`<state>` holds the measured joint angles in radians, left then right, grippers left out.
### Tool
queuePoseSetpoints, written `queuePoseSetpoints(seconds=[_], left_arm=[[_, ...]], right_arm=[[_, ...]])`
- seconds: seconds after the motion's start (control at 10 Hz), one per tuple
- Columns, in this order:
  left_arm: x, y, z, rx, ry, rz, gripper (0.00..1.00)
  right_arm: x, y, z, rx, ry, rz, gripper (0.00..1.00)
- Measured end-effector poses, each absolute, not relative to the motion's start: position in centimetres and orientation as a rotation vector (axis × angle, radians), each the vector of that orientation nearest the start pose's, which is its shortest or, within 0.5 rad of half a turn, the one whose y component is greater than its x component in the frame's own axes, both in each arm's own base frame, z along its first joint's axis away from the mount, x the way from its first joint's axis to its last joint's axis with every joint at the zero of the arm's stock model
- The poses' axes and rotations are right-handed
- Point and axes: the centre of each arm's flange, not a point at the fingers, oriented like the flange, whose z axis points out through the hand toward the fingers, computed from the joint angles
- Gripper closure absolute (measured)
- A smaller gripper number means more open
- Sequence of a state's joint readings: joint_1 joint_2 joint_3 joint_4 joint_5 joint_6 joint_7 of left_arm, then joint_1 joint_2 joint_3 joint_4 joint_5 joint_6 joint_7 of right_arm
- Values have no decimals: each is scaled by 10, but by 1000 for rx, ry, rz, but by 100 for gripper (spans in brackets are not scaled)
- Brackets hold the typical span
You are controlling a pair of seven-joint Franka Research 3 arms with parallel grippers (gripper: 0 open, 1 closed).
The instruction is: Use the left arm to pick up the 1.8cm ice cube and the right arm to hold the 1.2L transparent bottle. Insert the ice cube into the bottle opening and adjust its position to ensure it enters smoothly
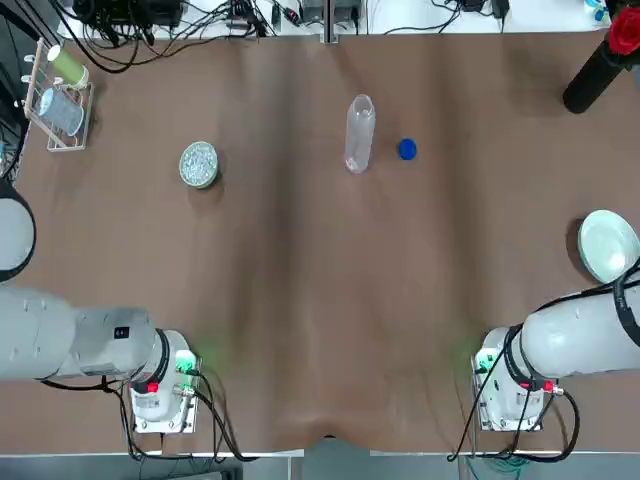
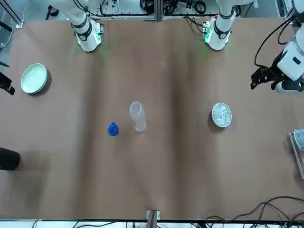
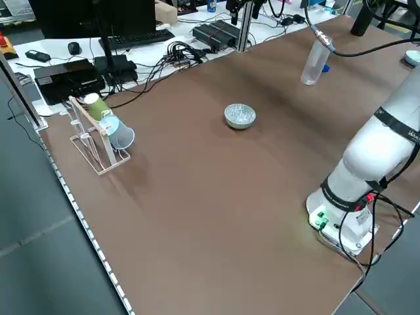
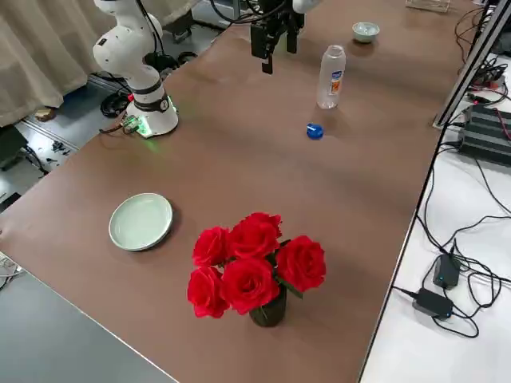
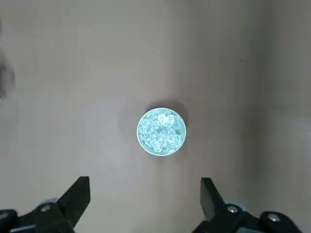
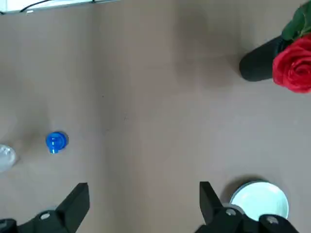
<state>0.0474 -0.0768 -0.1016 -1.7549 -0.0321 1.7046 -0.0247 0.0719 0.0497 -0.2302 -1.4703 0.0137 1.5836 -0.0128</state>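
Note:
The bottle (image 1: 358,133) stands upright and uncapped at the far middle of the table, its bottle opening (image 4: 334,50) free. The ice cube is one of several in a small round dish (image 1: 199,164) to the bottle's left. My left gripper (image 5: 144,195) hangs open high above that dish (image 5: 161,131), holding nothing; it also shows in the front view (image 2: 262,81). My right gripper (image 6: 143,199) is open and empty, high over the right side of the table. From there the bottle (image 6: 5,158) is just visible at the picture's edge. Neither gripper touches anything.
A blue cap (image 1: 406,149) lies just right of the bottle. A pale plate (image 1: 607,244) sits at the right edge, and a black vase of red roses (image 4: 254,267) at the far right corner. A rack with cups (image 1: 58,92) stands at the far left.

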Motion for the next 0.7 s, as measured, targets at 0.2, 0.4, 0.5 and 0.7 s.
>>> queuePoseSetpoints(seconds=[0.2, 0.4, 0.5, 0.7], left_arm=[[539, -33, 590, -3166, 37, -38, 0], [539, -33, 590, -3166, 37, -39, 0], [539, -33, 590, -3166, 37, -39, 0], [540, -33, 589, -3167, 36, -38, 0]], right_arm=[[565, -80, 645, -3128, 282, -85, 0], [566, -77, 644, -3127, 281, -83, 0], [566, -77, 644, -3127, 281, -83, 0], [567, -77, 646, -3134, 249, -107, 0]])
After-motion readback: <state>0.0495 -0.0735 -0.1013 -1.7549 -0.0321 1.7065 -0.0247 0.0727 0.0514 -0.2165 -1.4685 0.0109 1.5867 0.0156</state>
